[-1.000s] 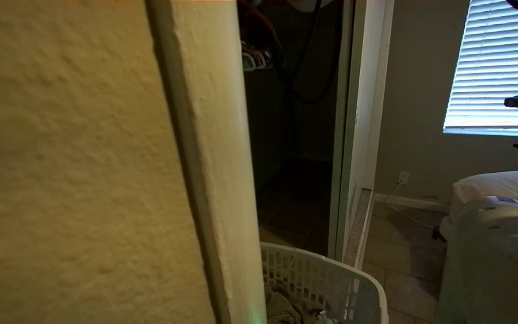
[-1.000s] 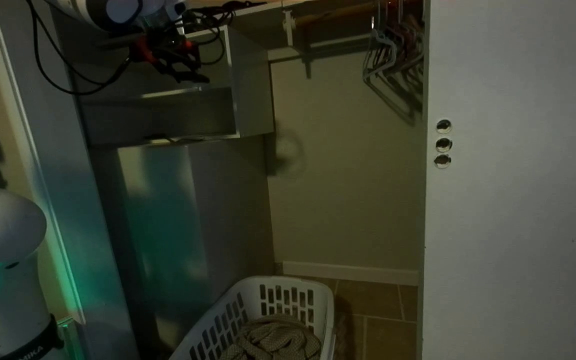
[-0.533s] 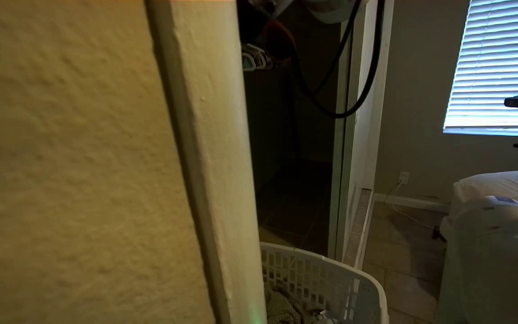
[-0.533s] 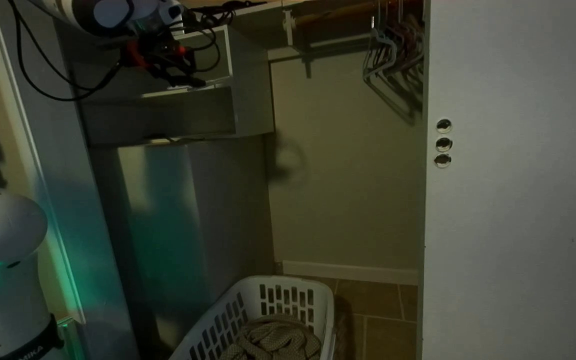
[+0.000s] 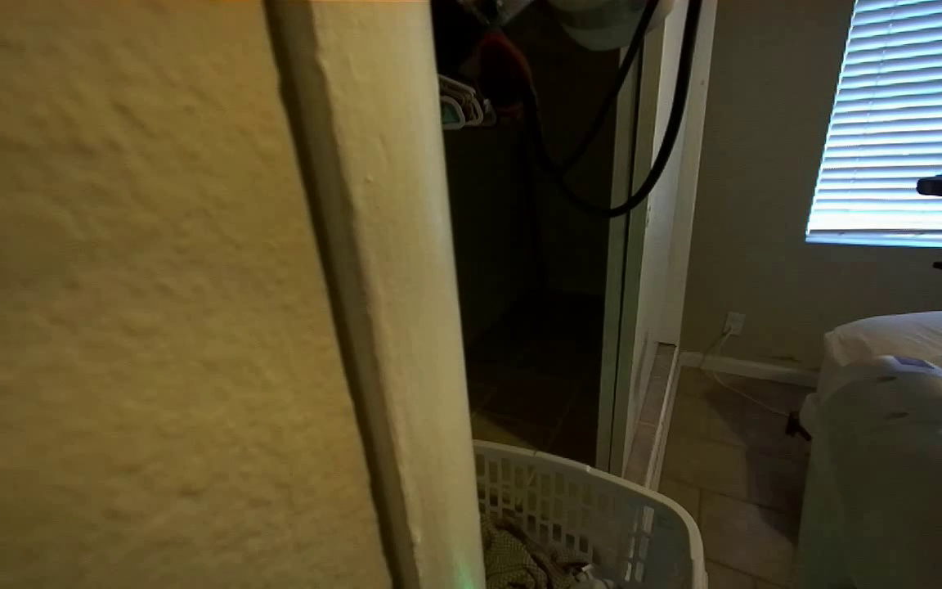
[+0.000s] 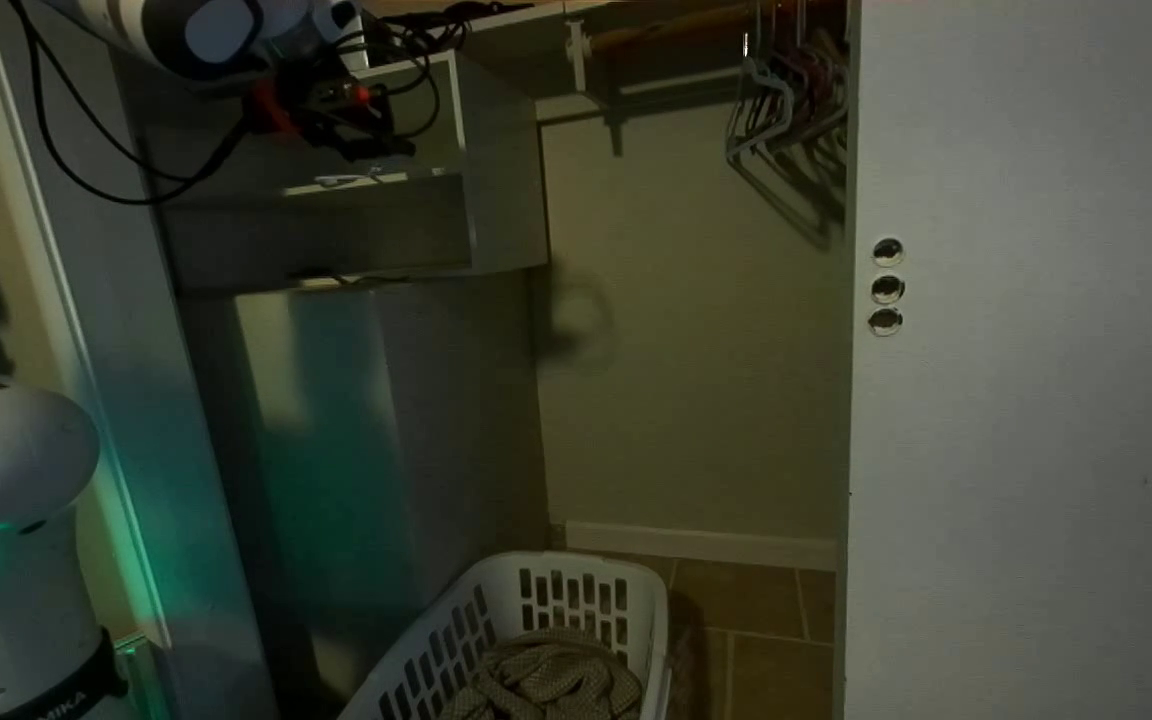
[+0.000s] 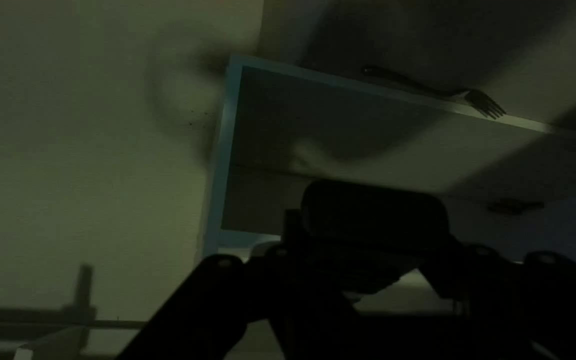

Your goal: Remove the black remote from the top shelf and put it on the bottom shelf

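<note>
In the wrist view a dark, round-cornered block, which looks like the black remote [image 7: 375,207], fills the space between the fingers of my gripper [image 7: 374,235]. The fingers appear shut on its sides, though the picture is very dark. In an exterior view my gripper [image 6: 381,148] is in front of the upper compartment, just above the edge of the top shelf [image 6: 421,175]. The remote cannot be told from the dark fingers there. The bottom shelf [image 6: 376,279] is below; its edge also shows in the wrist view [image 7: 393,92].
A fork [image 7: 433,90] lies at the bottom shelf's edge. Small pale things [image 6: 344,180] lie at the top shelf's edge. The cubby's side panel [image 6: 504,170] stands right of the gripper. Hangers [image 6: 776,110] hang farther right. A laundry basket [image 6: 651,600] stands below. A cable [image 6: 141,198] loops from the arm.
The arm and gripper have shifted a little left in an exterior view, the fingers dipping and then rising slightly. More of the top shelf's edge and the pale things there shows now.
</note>
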You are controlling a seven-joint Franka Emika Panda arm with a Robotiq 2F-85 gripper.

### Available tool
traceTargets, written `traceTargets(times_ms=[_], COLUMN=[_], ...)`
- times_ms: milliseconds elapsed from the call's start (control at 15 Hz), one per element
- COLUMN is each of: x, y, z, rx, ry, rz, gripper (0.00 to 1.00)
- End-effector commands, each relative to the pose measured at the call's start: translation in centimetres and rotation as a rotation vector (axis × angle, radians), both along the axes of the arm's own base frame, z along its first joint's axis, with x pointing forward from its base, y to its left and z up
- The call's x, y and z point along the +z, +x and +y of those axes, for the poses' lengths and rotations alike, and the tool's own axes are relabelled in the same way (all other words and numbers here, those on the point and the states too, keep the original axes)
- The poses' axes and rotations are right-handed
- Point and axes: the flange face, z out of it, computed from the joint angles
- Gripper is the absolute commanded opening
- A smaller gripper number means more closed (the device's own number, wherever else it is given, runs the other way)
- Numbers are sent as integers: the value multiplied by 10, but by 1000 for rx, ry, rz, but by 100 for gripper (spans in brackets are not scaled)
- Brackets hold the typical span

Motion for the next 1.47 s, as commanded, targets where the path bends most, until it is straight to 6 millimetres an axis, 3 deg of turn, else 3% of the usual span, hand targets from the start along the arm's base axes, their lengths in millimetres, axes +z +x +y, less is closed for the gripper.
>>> traceTargets(times_ms=[0,400,933,1400], x=[5,16,18,-5], y=[4,3,-14,-24], z=[7,7,-11,-37], rx=[22,14,-40,-178], ry=[20,33,44,79], rz=[-36,-77,-90,-13], gripper=[31,31,31,31])
